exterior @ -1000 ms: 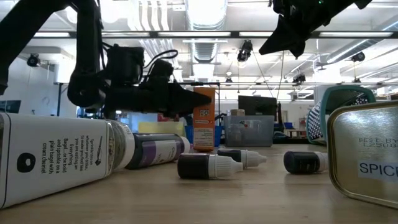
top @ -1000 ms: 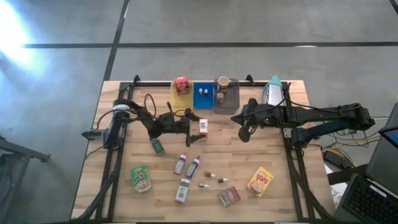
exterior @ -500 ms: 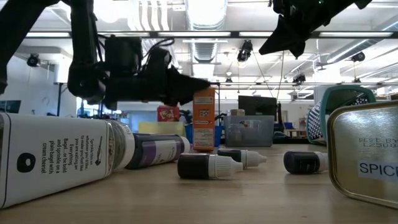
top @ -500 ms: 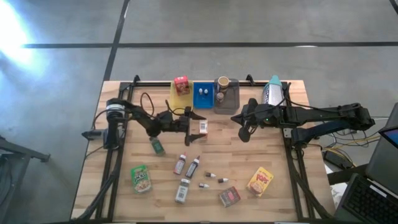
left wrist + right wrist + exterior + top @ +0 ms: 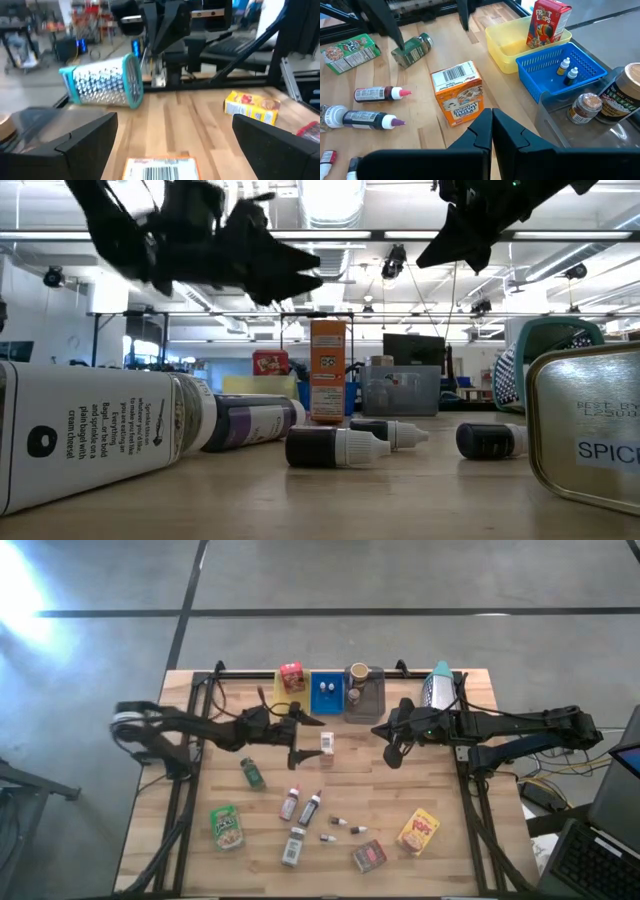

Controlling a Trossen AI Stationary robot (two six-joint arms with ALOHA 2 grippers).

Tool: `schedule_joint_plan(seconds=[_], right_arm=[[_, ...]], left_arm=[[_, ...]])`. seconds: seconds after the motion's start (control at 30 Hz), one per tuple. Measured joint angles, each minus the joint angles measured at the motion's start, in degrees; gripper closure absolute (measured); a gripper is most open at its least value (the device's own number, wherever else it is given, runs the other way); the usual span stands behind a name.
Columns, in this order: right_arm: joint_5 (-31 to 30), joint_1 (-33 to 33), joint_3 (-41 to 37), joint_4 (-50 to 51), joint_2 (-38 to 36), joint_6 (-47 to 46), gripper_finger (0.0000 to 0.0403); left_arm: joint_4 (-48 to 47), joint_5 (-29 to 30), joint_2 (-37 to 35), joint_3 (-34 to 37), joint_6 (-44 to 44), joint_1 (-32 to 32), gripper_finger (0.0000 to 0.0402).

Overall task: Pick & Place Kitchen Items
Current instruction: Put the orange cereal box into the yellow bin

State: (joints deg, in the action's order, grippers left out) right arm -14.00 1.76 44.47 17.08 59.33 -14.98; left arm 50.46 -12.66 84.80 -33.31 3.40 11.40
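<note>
- From above, you see the left gripper (image 5: pixel 303 736) stretched out over the table, fingers spread wide and empty; the orange box (image 5: pixel 326 743) stands just beside its tips, near the yellow tray (image 5: pixel 283 699)
- The right gripper (image 5: pixel 391 754) hangs over the wood right of the box, fingers pressed together, holding nothing
- At table height, you find the left gripper (image 5: pixel 300 268) raised above the upright orange box (image 5: pixel 327 372), clear of it; dark bottles (image 5: pixel 335 447) lie in front
- Your left wrist camera shows two fingers (image 5: pixel 67 142) far apart with the box's barcode top (image 5: pixel 159 169) between them, lower down
- Your right wrist camera shows closed fingers (image 5: pixel 491 131) just beside the orange box (image 5: pixel 458 99), which bears a blue-and-white logo
</note>
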Motion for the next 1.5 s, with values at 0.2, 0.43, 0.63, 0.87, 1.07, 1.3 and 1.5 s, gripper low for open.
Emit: schedule_joint_plan(seconds=[0.2, 0.43, 0.63, 0.87, 1.07, 1.3, 1.5], right_arm=[[0.00, 0.02, 0.00, 0.00, 0.00, 0.00, 0.0394], [0.00, 0.02, 0.00, 0.00, 0.00, 0.00, 0.0394], [0.00, 0.02, 0.00, 0.00, 0.00, 0.00, 0.0394], [0.00, 0.02, 0.00, -0.02, 0.00, 0.00, 0.0394], [0.09, 0.02, 0.00, -1.85, 0.00, 0.04, 0.0394], [0.32, 0.01, 0.02, -3.16, 0.79, -2.31, 0.0394], [0.81, -0.04, 0.05, -11.81, 3.95, -4.58, 0.0394]], left_arm=[[-23.75, 2.53, -13.55, -1.93, -0.03, 0.00, 0.0001], [-36.82, 2.47, -24.54, -2.04, -9.94, -0.02, 0.0002], [-43.72, 3.28, -30.59, -2.04, -5.64, 0.13, 0.0002], [-45.30, 4.17, -35.39, -2.04, -4.96, 0.15, 0.0002], [-49.71, 4.22, -38.50, -2.04, -5.03, 0.15, 0.0002], [-55.31, 6.85, -42.10, -2.04, -5.12, 0.18, 0.0002], [-59.02, 9.33, -45.10, -2.04, -5.08, 0.24, 0.0002]])
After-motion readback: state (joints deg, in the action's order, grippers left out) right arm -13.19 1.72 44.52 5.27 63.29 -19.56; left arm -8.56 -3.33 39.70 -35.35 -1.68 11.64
